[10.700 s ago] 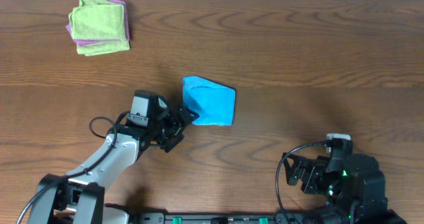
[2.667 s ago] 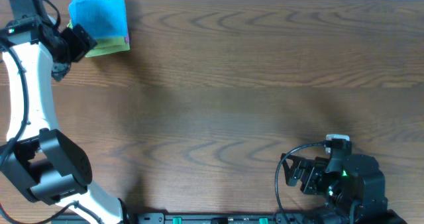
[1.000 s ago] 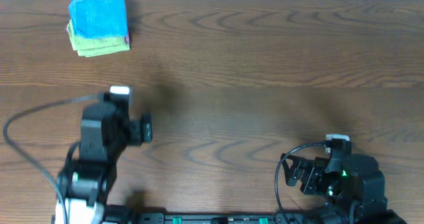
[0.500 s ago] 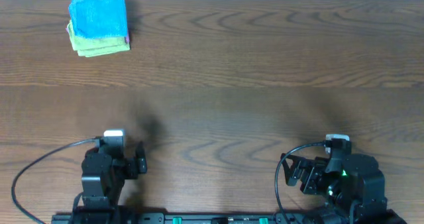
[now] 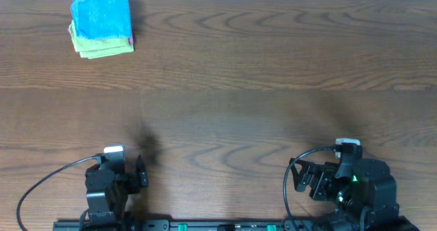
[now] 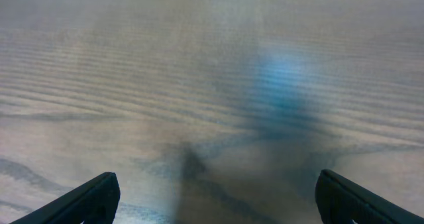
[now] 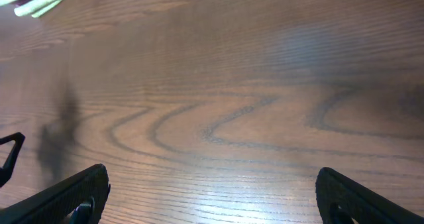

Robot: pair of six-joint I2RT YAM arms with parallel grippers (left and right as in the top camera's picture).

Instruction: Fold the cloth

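Left tool [image 6: 218, 197] jaws agape, far from cloth [image 5: 101, 14] atop green stack [image 5: 102, 48]

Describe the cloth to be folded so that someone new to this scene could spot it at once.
Look at the far left corner of the wooden table in the overhead view. The cloth lies folded there on top of a lime-green cloth; it alone is bright sky-blue.

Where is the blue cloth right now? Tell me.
Overhead view: the blue cloth sits folded on top of the lime-green cloth, at the far left corner of the table.
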